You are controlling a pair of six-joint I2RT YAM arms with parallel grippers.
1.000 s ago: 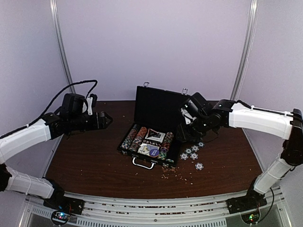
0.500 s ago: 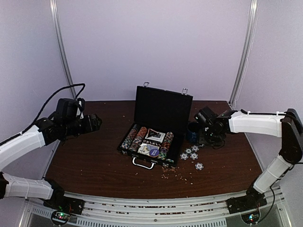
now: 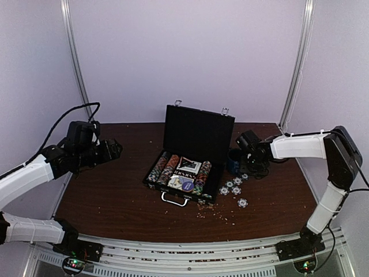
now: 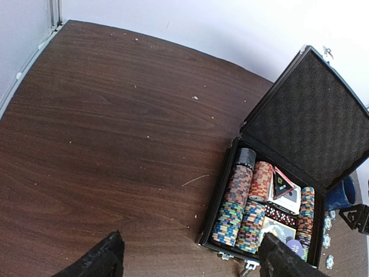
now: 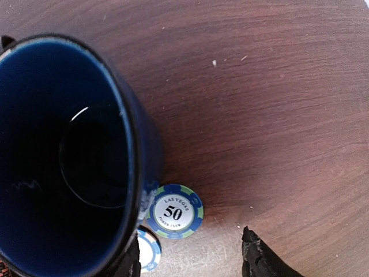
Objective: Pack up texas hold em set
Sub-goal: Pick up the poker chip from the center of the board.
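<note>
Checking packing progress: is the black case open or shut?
Open: the case lid stands upright, chip rows and cards exposed inside.

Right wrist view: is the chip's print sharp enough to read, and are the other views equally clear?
Right wrist view: yes, the poker chip is sharp, reading 50 and Las Vegas; the dark blue cup is shadowed inside. Left wrist view: the briefcase foam is crisp; the wall is washed out. Top external view: softer, the loose chips unreadable.
</note>
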